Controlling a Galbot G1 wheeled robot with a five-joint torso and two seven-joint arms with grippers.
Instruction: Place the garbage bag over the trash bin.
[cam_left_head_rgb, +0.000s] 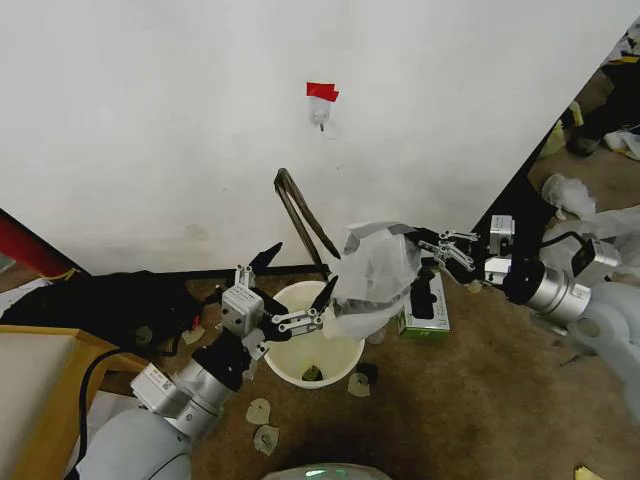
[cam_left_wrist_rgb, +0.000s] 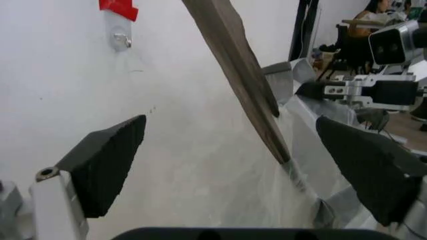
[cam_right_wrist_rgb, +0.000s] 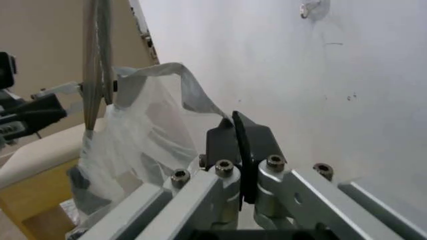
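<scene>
Translucent white film of the garbage bag (cam_left_head_rgb: 375, 275) hangs above the far right rim of the trash bin (cam_left_head_rgb: 300, 362), which stands on the brown floor (cam_left_head_rgb: 470, 400) against the white wall (cam_left_head_rgb: 200, 120). Right gripper (cam_left_head_rgb: 428, 243) is clamped together on the bag's upper edge, holding it aloft. Left gripper (cam_left_head_rgb: 300, 270) sits over the bin's left rim, fingers spread apart, its right fingertip just short of the bag's lower left side. A small green and white box (cam_left_head_rgb: 432, 310) lies just beside the bin.

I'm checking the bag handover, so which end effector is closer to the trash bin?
Left. The left end effector is open at the trash bin's rim. The right end effector is above and to the bin's right, shut on the garbage bag.
</scene>
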